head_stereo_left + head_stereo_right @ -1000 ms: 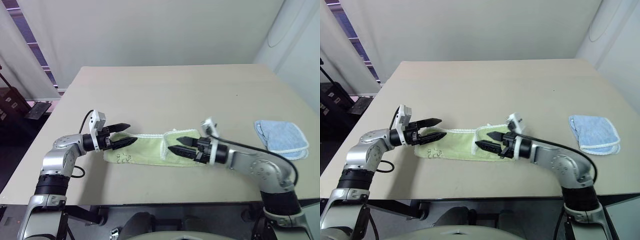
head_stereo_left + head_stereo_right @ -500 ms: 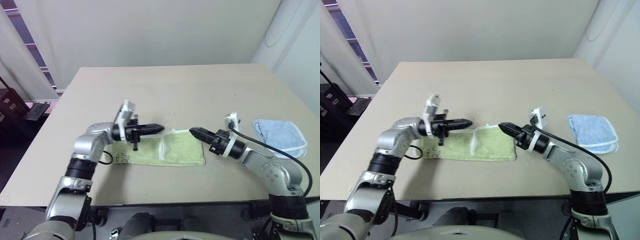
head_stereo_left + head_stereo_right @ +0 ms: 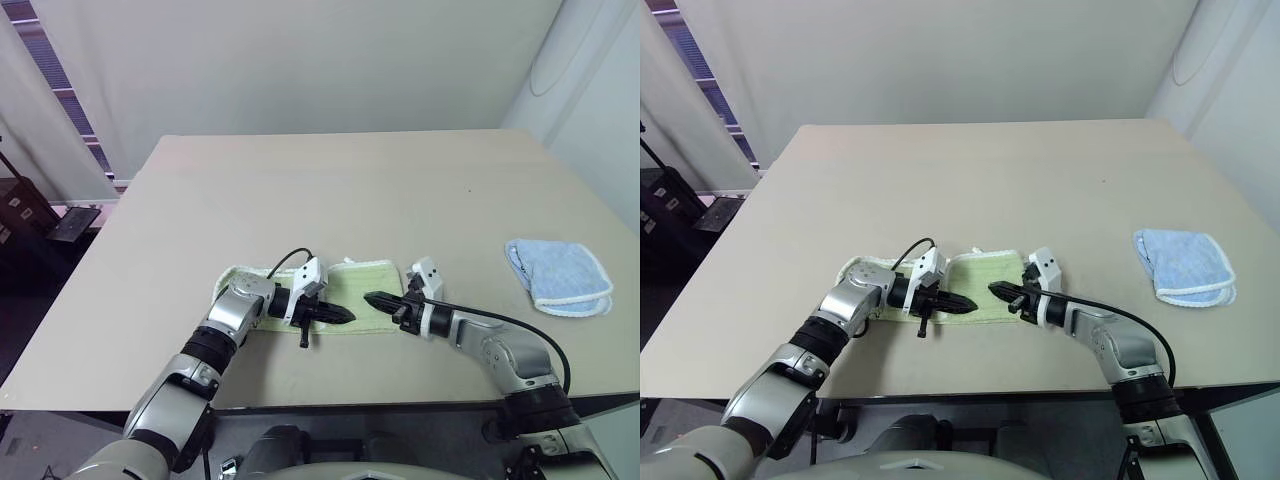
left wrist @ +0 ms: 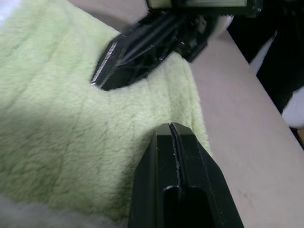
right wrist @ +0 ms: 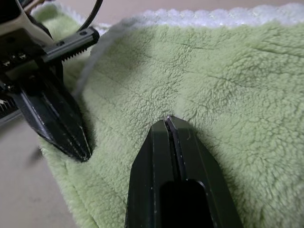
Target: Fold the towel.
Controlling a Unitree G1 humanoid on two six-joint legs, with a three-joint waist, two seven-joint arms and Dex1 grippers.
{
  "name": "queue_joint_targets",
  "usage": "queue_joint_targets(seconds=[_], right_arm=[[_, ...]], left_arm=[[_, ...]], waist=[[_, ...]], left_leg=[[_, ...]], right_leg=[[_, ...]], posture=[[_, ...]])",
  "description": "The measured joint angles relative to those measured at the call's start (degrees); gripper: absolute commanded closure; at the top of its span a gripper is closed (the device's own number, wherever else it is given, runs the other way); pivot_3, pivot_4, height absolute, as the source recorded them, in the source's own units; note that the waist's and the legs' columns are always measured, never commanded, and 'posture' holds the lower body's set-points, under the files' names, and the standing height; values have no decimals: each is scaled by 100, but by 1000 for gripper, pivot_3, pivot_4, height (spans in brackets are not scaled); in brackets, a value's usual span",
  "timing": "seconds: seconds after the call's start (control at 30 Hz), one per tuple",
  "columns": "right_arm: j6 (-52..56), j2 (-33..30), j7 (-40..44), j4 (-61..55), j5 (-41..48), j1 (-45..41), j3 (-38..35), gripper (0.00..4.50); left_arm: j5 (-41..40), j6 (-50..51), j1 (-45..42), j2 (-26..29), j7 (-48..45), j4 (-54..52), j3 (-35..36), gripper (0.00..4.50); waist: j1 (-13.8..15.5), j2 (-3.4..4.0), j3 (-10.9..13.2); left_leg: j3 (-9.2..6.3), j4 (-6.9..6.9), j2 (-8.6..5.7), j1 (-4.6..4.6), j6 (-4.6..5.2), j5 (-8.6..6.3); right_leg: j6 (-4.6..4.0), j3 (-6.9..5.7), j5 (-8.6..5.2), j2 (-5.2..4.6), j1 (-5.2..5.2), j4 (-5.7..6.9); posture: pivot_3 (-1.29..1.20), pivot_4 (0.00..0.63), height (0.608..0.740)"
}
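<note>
Since a second ago both pincers have closed and come in low over the cloth, and the towel still lies as the same long strip. The left pincer (image 3: 343, 317) has its black fingers pressed together, tip over the near edge of the small light-green terry towel (image 3: 365, 285). The right pincer (image 3: 372, 298) is likewise closed with nothing between its fingers, its tip on the pile of the towel, facing the left one with a small gap between them. In the right wrist view the white stitched edging (image 5: 213, 16) runs along the towel's far side.

The towel sits close to the near edge of the beige table (image 3: 350, 190), slightly left of its middle. Bare tabletop stretches wide behind it and to both sides. A folded light-blue cloth (image 3: 560, 276) lies well apart, near the right edge. White walls stand behind and to the right of the table.
</note>
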Motion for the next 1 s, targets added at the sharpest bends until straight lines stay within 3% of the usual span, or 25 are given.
queue_joint_targets(seconds=[0.1, 0.2, 0.37, 0.53, 0.57, 0.73, 1.0], right_arm=[[71, 5, 89, -7, 61, -33, -63, 4471], [252, 11, 190, -207, 406, -52, -378, 4500], [615, -14, 180, -838, 862, -258, -750, 4500], [1126, -22, -13, -986, 1084, -350, -850, 4500], [1258, -21, -56, -983, 1134, -362, -874, 4500], [1938, 50, -250, -911, 1526, -634, -997, 4500], [2413, 253, -337, -458, 1832, -961, -1145, 4500]], left_arm=[[-196, 273, 5, -32, 4, -143, 159, 4500], [-758, 890, -42, 86, -39, -676, 679, 3914], [-2003, 2552, -107, 1050, -134, -2062, 1643, 2152], [-3054, 4126, 626, 2050, 194, -2900, 2585, 218], [-3172, 4346, 774, 2158, 301, -2925, 2740, 32], [-3685, 5159, 1906, 2961, 750, -3379, 3633, 32], [-4151, 6330, 2980, 3228, 1513, -3477, 4224, 32]], waist=[[0, 0, 1], [-15, 1, 2], [-53, 2, 2], [-24, 5, 3], [-17, 5, 3], [-14, 9, 6], [11, 17, 11]], left_leg=[[-2, 8, 0, -2, 0, 0], [-4, 14, 0, -10, 1, 0], [-15, 8, 3, -7, 0, 0], [-14, 8, 2, -5, 0, 0], [-14, 10, 2, -4, 0, 0], [-13, 10, 1, -2, -14, -8], [-10, 6, 1, -1, -15, -9]], right_leg=[[1, -1, 1, 1, 1, 3], [2, -2, 1, 2, -8, 10], [1, -2, 0, 12, -13, 15], [-1, 0, 0, 12, -10, 14], [-1, 0, 0, 12, -9, 15], [-24, 5, -7, 12, -7, 12], [-33, 7, -9, 11, -6, 8]], posture=[[0, 0, 740], [0, 0, 740], [0, 0, 740], [0, 0, 740], [0, 0, 740], [0, 0, 740], [0, 0, 740]])
